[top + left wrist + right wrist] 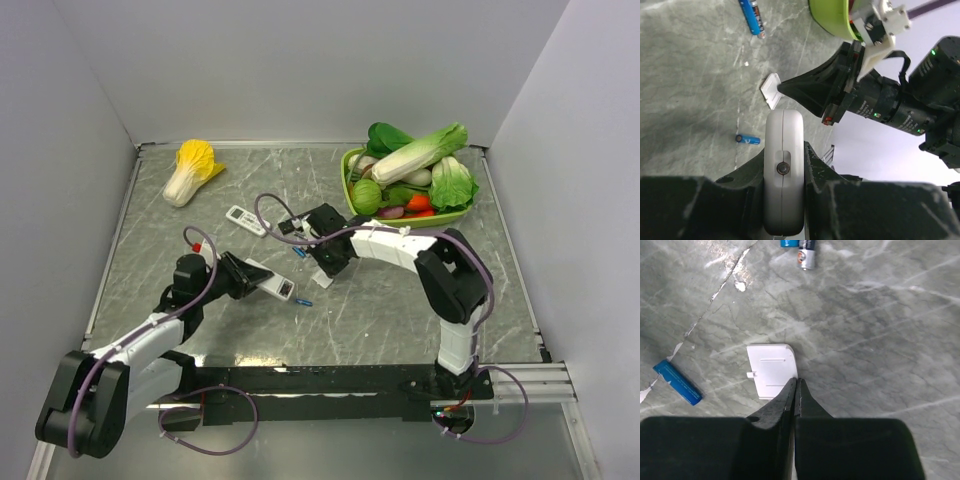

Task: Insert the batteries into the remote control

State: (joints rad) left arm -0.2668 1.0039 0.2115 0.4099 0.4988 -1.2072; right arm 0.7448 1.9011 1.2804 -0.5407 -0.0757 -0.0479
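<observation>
My left gripper (784,152) is shut on the remote control (784,200), a white-grey body seen edge-on between the jaws and held low over the table (268,282). A white battery cover (771,370) lies flat on the marble. My right gripper (796,382) is shut, its tips resting at the cover's near right corner; I cannot tell whether they pinch its edge. One of the blue batteries (678,383) lies left of the cover, and another blue one and a black-and-silver one lie beyond it. In the top view, loose batteries (303,302) lie near both grippers (322,272).
A smaller white remote (246,220) lies behind the left arm. A yellow toy cabbage (192,170) sits at the back left. A green basket (352,185) of toy vegetables stands at the back right, close behind the right arm. White walls enclose the table.
</observation>
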